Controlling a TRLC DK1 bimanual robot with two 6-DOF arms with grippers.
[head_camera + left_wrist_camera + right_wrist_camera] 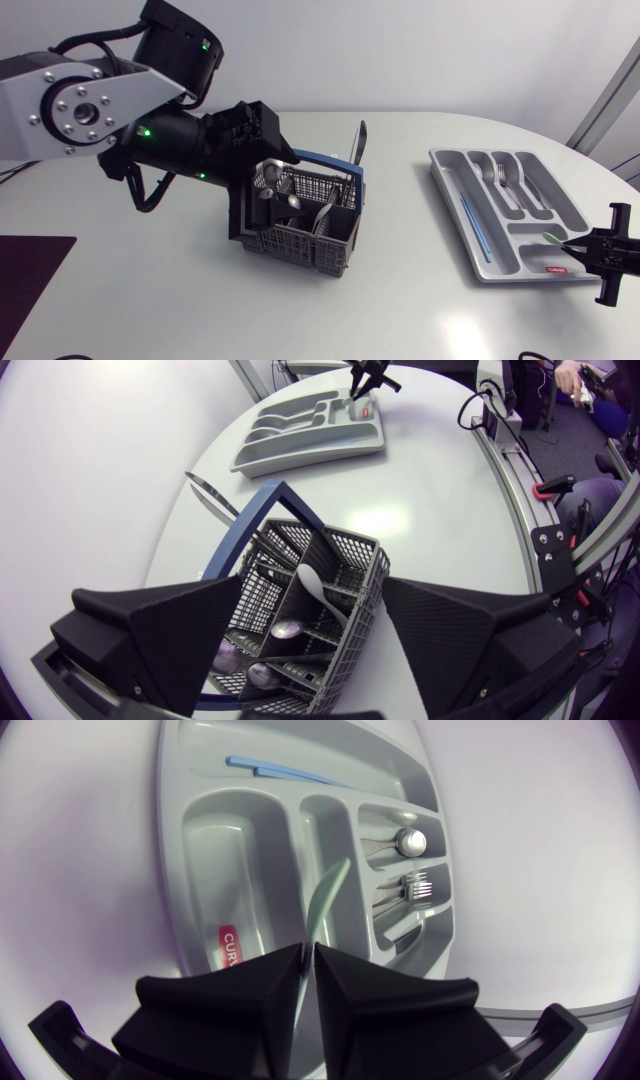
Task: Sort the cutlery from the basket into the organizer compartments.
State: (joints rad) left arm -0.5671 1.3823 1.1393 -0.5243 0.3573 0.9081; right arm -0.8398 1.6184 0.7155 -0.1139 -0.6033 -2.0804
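Left gripper (pixel 312 600): jaws wide, nothing held. The basket (pixel 352 565) sat right under the gap between the fingers; couldn't tell if either finger touched it. Spoons (pixel 318 588) lay in its cells below the jaws. A knife (pixel 212 495) stuck out at the far side, just past the blue handle (pixel 240 528). The organizer (pixel 300 440) was well ahead of these jaws, across the table (pixel 420 300).

Right gripper (pixel 308 950): jaws nearly together, clamped on a pale green utensil (pixel 326 905). It ran straight ahead from the fingertips, over the organizer's near end and along a divider; couldn't tell which compartment it was in. A red label (pixel 230 948) was just beside the jaws. The tray's spoon (pixel 410 842) and forks (pixel 416 886) were ahead on the other side, and the blue sticks (pixel 270 768) were in the farthest slot.
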